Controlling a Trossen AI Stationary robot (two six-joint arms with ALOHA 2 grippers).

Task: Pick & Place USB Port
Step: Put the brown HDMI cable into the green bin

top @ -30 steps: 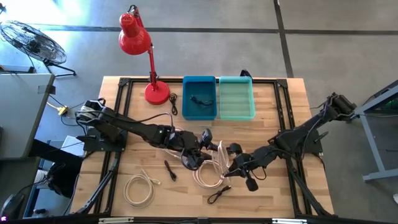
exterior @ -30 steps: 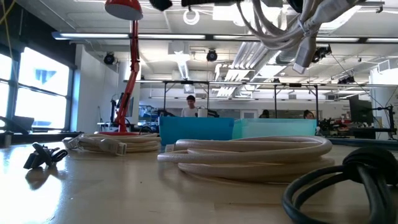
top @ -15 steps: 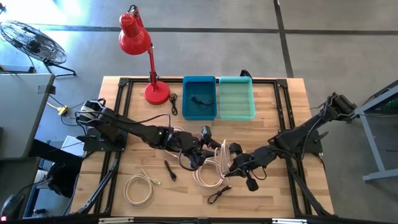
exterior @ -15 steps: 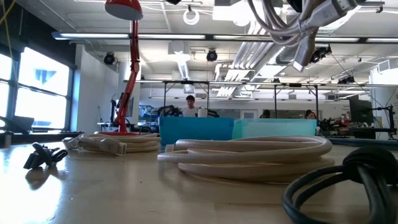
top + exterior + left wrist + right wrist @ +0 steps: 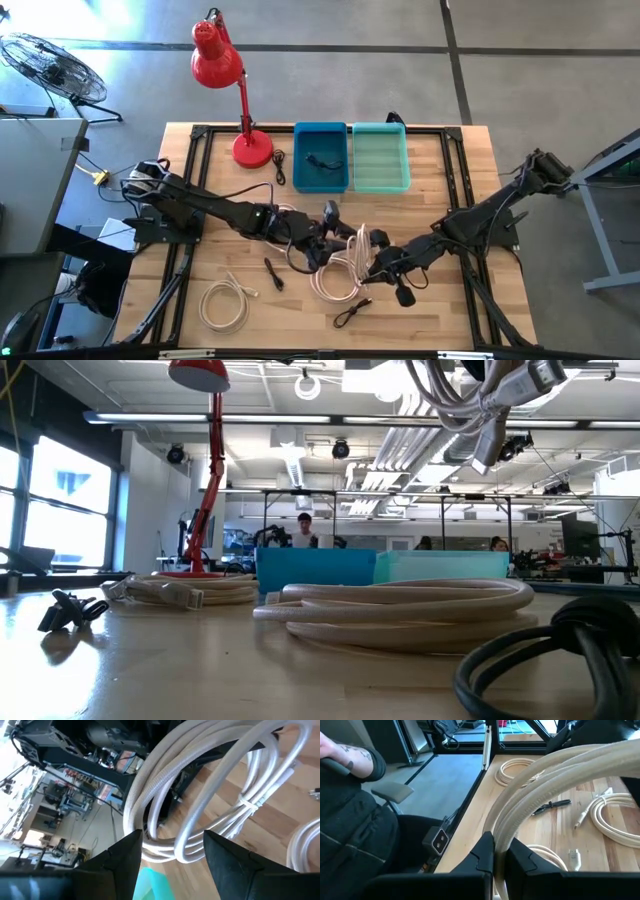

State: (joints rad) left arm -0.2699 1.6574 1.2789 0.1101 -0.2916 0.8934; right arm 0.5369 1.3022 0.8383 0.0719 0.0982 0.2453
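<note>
Two grippers are showing from above, my left gripper and right gripper meeting over the white coiled cable at mid-table, near the blue bin. In my right wrist view, my fingers are clamping that cable, so I should be holding it still in the air, keeping loops from snagging. In my left wrist view, my fingers are standing apart around the loops; the USB plug is hidden.

Looked like a robotics lab or workshop: open hall with bare concrete floor, exposed ceiling pipes and lights, framed workbenches with equipment at the back, people seated there, a floor fan beside the wooden desk.
</note>
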